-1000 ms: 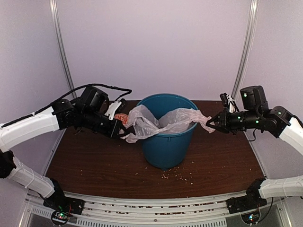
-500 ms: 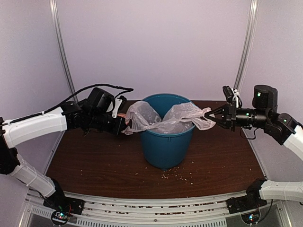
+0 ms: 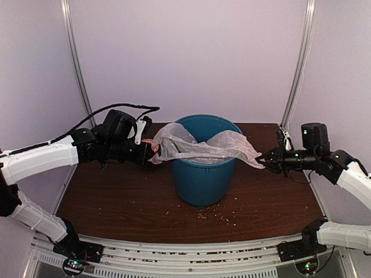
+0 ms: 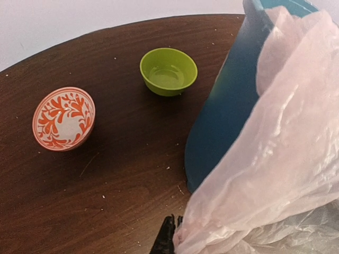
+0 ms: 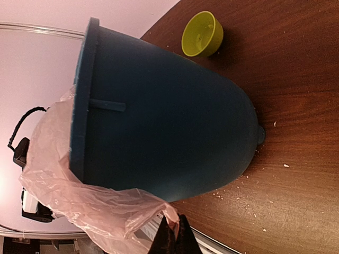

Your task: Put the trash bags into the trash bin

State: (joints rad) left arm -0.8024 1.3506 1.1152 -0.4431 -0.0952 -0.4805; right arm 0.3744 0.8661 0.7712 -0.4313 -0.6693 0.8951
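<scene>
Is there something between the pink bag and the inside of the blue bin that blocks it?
Nothing visible does. The bag sags across the open mouth of the bin, its ends pinched by the left gripper and the right gripper.

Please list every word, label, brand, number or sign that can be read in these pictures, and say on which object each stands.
No text can be read in any view.
Pink plastic bag: no legible print.
Blue bin: plain, no label.
Orange-and-white bowl: leaf pattern only, no letters.
Green bowl: plain.
</scene>
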